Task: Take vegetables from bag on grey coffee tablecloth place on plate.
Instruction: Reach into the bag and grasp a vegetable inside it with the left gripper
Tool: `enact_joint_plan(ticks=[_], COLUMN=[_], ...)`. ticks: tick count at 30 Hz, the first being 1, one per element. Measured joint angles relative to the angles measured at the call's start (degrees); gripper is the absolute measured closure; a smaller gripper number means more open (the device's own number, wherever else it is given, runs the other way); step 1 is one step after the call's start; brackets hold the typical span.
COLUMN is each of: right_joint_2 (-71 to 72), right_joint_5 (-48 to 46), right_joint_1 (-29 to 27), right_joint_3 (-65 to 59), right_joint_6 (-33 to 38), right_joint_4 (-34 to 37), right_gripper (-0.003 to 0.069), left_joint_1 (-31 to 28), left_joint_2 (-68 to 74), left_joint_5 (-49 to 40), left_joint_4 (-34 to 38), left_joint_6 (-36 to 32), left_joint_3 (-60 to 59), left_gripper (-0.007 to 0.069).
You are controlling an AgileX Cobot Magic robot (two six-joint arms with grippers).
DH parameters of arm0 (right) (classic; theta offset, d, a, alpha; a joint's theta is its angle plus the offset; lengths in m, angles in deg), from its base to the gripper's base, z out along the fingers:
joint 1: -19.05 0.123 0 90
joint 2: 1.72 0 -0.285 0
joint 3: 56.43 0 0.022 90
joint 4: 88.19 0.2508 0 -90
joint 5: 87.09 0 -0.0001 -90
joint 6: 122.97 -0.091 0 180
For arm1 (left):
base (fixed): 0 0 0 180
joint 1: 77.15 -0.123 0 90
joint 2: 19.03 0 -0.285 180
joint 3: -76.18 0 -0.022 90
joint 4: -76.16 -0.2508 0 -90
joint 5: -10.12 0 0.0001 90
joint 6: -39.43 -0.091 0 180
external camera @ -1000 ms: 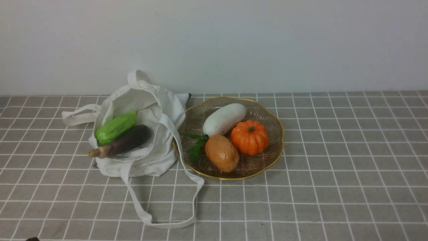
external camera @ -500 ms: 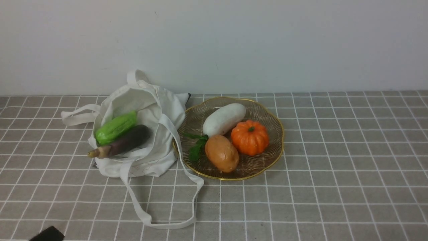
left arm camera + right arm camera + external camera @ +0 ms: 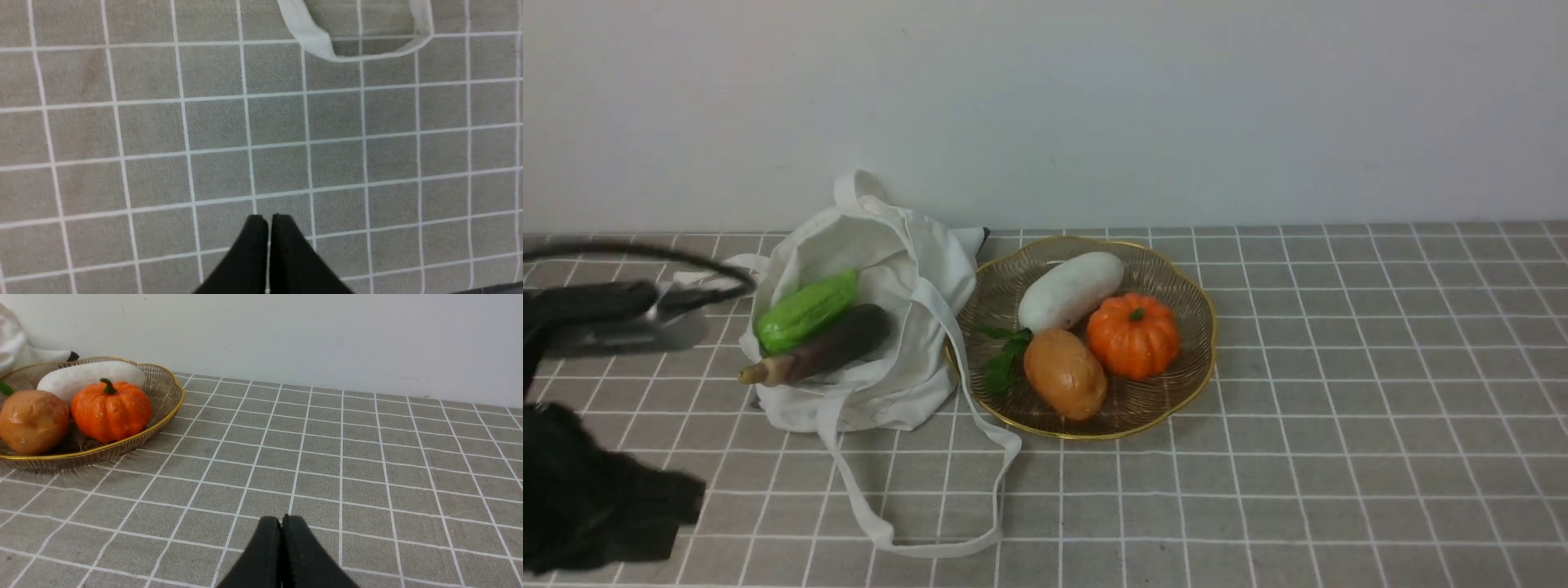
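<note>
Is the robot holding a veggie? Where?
Nothing is held. Left end effector and right end effector are shut, empty; eggplant and gourd lie in the bag.

**Plain pale wall, soft even light**

One wall (image 3: 1094, 106) fills the backdrop, off-white, matte and bare, running the full width behind the desk (image 3: 1380, 457). The wall's foot meets the desk's far edge in a straight, level line. A tiny dark speck (image 3: 903, 33) sits high on the wall, toward its left half. From the right wrist view, a faint scuff (image 3: 122, 312) shows on the wall, and a pale smudge (image 3: 408, 378) lies just above its foot. The light is soft and diffuse, and the wall turns cooler and greyer toward its right end.
</note>
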Motion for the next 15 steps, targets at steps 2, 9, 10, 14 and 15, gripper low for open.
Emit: enact_joint_plan(ticks=[2, 9, 10, 14, 15], right_joint_2=[0.0, 0.0, 0.0, 0.0, 0.0], right_joint_5=[0.0, 0.0, 0.0, 0.0, 0.0], right_joint_1=[0.0, 0.0, 0.0, 0.0, 0.0], right_joint_3=[0.0, 0.0, 0.0, 0.0, 0.0], right_joint_6=[0.0, 0.0, 0.0, 0.0, 0.0], right_joint_4=[0.0, 0.0, 0.0, 0.0, 0.0], right_gripper=[0.0673, 0.0673, 0.0673, 0.0673, 0.0673], left_joint_1=[0.7, 9.0, 10.4, 14.7, 15.1], left_joint_2=[5.6, 24.0, 26.3, 33.7, 34.4], left_joint_5=[-0.3, -0.3, -0.3, -0.6, -0.6], left_joint_4=[-0.3, -8.5, -10.2, -20.6, -22.2], left_joint_6=[-0.9, 0.2, 1.3, 7.0, 7.4], left_joint_3=[3.6, 18.3, 20.5, 28.5, 29.3], left_gripper=[0.0629, 0.0629, 0.0629, 0.0629, 0.0629])
